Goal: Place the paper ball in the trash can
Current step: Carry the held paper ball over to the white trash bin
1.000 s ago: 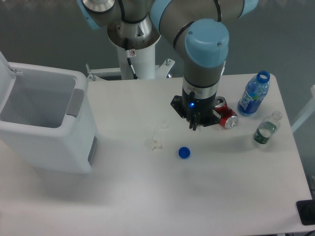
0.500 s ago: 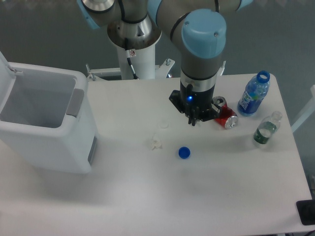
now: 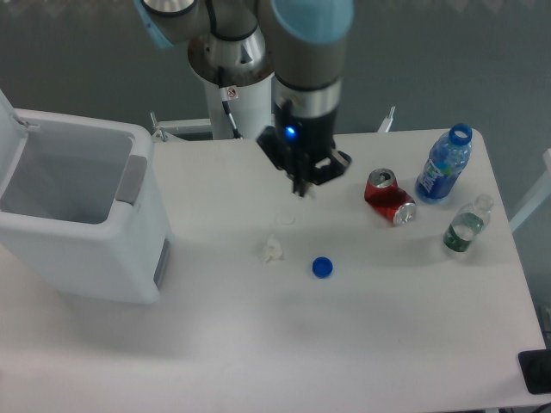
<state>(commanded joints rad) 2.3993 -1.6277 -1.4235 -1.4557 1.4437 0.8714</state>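
- The white table [image 3: 258, 344] fills most of the view. Its right edge runs down past the bottles, and its front half is bare surface.
- The trash can [image 3: 86, 258] stands at the table's left edge, its flip lid [image 3: 7, 112] tipped up and its mouth uncovered. A grey panel faces the middle of the table.
- The arm comes down from the top centre. The gripper [image 3: 301, 188] hangs above the back middle of the table, well apart from the bin, with bare table between them.
- A blue-labelled bottle [image 3: 443, 168] stands by the right rear corner, and a clear bottle [image 3: 465, 228] stands just in front of it.
- A red soda can [image 3: 389, 198] lies on its side, right of the gripper and apart from it.
- A blue cap [image 3: 323, 268], a jagged white scrap [image 3: 273, 250] and a flat whitish cap [image 3: 286, 219] lie below the gripper.
- The paper ball [image 3: 309, 191] shows only as a small pale wad at the fingertips, off the table. The fingers are pressed close, pinching it.
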